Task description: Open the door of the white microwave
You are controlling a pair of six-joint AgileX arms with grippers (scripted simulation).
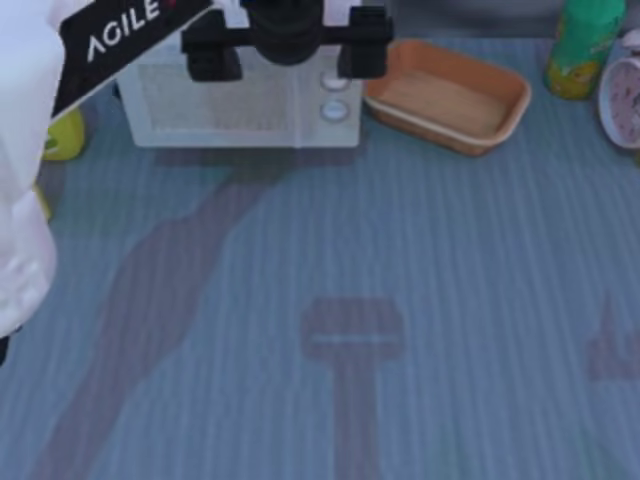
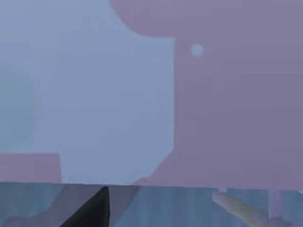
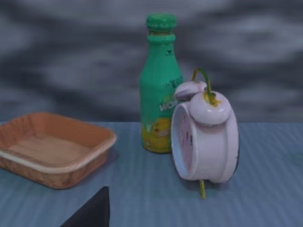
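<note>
A white microwave (image 1: 240,105) stands at the far edge of the table (image 1: 400,300), toward the far left corner, front facing the near edge. Its door (image 1: 215,105), with a grey mesh window, lies flat against the front and looks closed; two round knobs (image 1: 333,97) sit on the narrow panel beside it.

Just beside the microwave's knob side rests an orange tray (image 1: 448,95), set at a slant. Toward the far right corner stands a green bottle (image 1: 584,45) with a yellow label, and next to it, at the right edge, a pale pink alarm clock (image 1: 624,100). A yellow object (image 1: 62,135) peeks out at the microwave's other side, mostly hidden by the arm.

The left arm reaches across the far left corner, and its left gripper (image 1: 287,42) hangs above the microwave's top, wrist bar lying across the front edge. Whether its fingers are apart or together cannot be told. The left wrist view is filled by a pale surface very close up.

The right arm is out of the top view; its wrist camera faces the tray, bottle and clock, with one dark fingertip (image 3: 92,213) showing
</note>
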